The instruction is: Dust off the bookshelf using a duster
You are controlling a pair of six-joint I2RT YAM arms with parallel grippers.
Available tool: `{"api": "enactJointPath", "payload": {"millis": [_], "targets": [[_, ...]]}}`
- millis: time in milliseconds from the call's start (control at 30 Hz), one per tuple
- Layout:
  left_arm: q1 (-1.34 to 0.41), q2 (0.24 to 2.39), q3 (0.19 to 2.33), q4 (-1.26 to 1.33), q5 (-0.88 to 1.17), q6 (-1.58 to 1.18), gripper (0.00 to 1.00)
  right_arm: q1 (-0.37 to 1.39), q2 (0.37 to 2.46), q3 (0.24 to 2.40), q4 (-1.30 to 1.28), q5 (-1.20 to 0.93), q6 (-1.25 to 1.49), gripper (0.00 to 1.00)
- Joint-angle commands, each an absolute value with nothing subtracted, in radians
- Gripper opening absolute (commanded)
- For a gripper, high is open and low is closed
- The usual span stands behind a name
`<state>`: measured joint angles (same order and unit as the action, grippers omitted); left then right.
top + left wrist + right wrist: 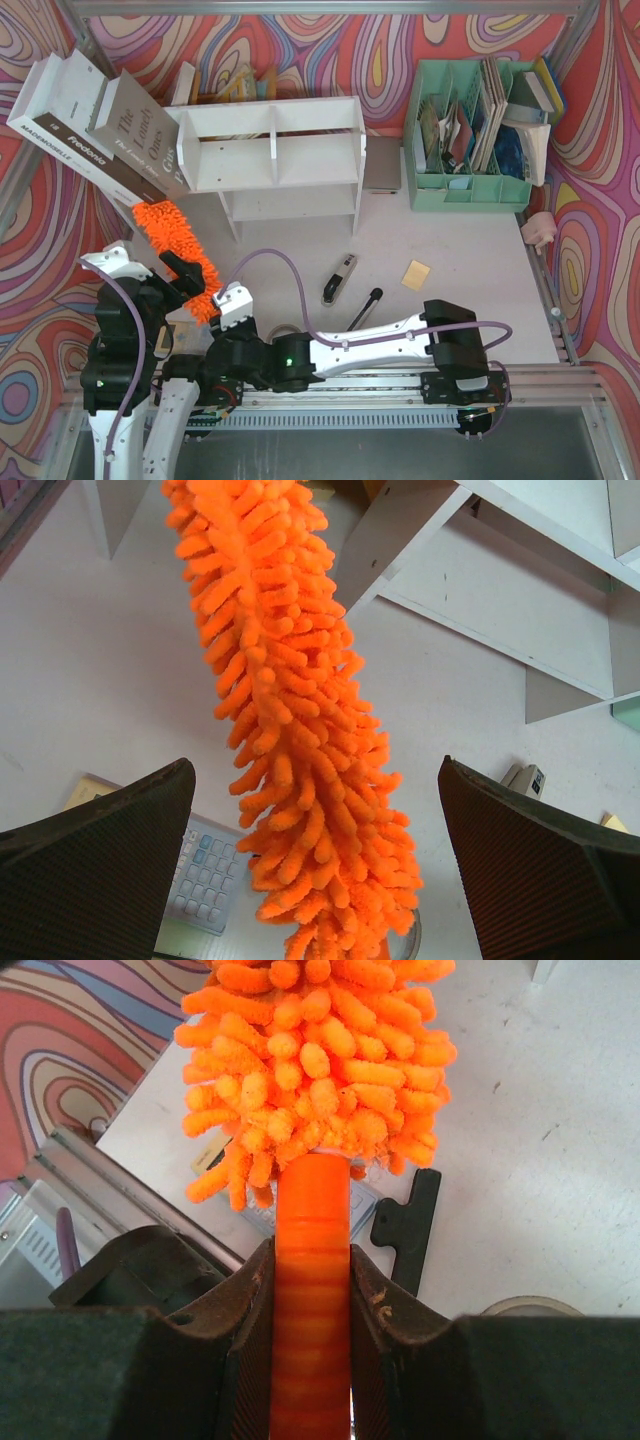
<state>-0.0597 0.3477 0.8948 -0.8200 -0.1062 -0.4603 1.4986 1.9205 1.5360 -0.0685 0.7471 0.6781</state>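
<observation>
**At the worktop's left edge: duster pinched by one pincer, straddled by the other**

Near the front-left corner of the worktop point(450, 240), the duster point(175, 250) is held at a slant. Its orange handle point(310, 1260) is clamped between the two fingers of the right pincer point(310, 1290), which are pressed tight against its sides. The fluffy head is pointed away from the arms, towards the leaning books point(100, 130), and whether they are touched by its tip cannot be told. The shelf point(275, 150) is set further back, at the middle of the worktop, and is not touched by the duster, which is placed to the front and left of it.

The left pincer point(315, 765) is spread wide, with one finger seen on either side of the fluffy head and a gap left on both sides. A calculator point(205, 875) is seen on the worktop under the duster. Two black tools point(340, 280) are laid in front of the shelf, and a green organiser point(470, 130) is placed to its right.
</observation>
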Motion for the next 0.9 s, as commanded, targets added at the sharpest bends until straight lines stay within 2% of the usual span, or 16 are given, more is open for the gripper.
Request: {"api": "enactJointPath", "payload": {"millis": [0,367,867], "targets": [[-0.055,0.342,0.884,-0.816,-0.118,-0.463,0.98,1.494,1.967,1.544,-0.056,0.772,0.729,0.0],[-0.055,0.337,0.884,-0.816,-0.121,-0.465,0.98,1.454,2.067,1.585,-0.104,0.668,0.769,0.0],[-0.055,0.34,0.884,-0.816,-0.121,-0.465,0.98,1.453,1.949,1.609,0.059,0.753,0.615,0.0]]}}
